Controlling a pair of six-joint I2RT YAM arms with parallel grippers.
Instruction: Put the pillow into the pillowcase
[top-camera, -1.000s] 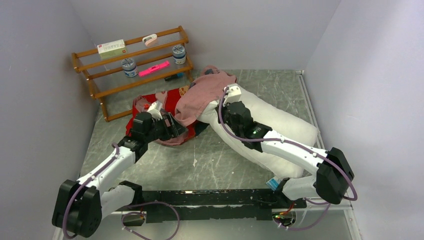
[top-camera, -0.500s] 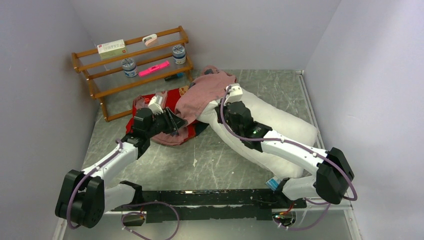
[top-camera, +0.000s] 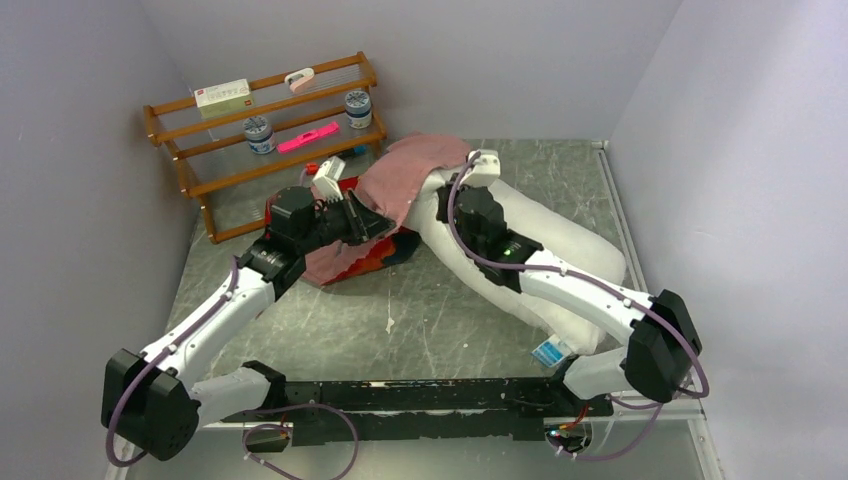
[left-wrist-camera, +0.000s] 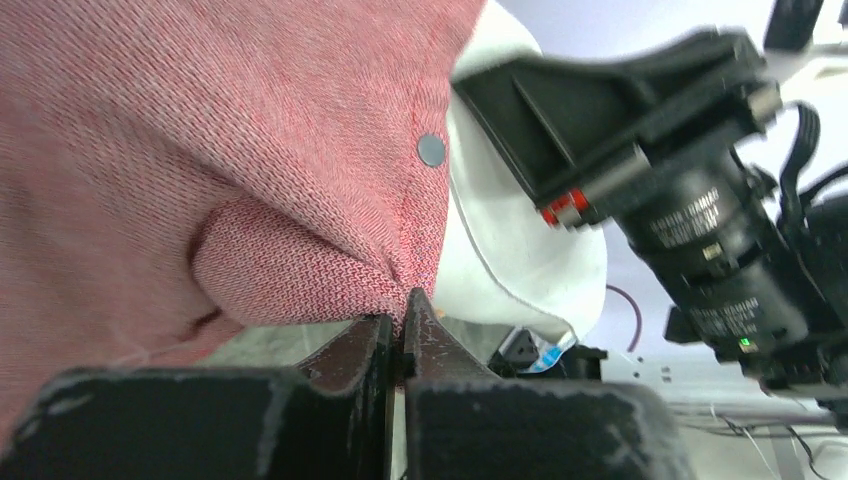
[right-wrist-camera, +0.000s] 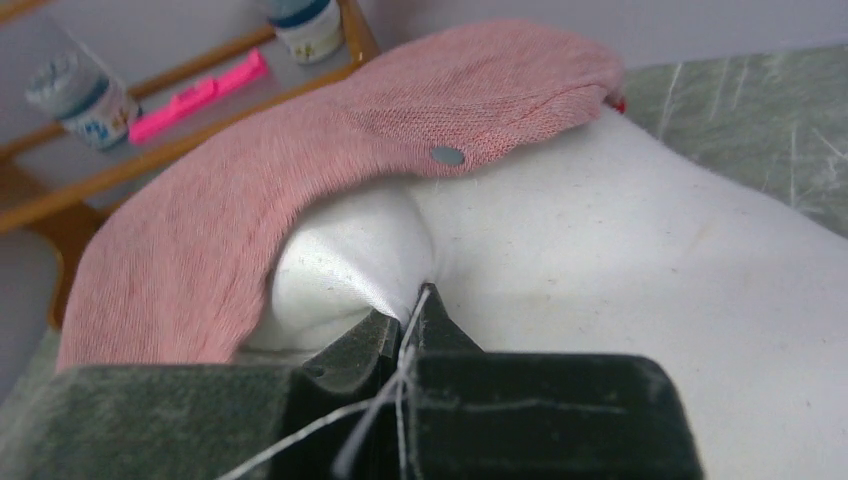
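Wooden rack (top-camera: 206, 212) back left, against the wall. Left pincer (left-wrist-camera: 403, 322): jaws together, clamped on a fold of the pillowcase (top-camera: 405, 178) edge, pale pink reverse outward, grey snap (left-wrist-camera: 431, 150) just above the pinch. Rest of the case bunched red on the worktop (top-camera: 420, 320) under that arm. Case draped over the far-left end of the pillow (top-camera: 570, 238). Most of the pillow bare, lying diagonally toward the near right. Right pincer (right-wrist-camera: 412, 318): closed on a pinch of white pillow fabric just below the case edge.
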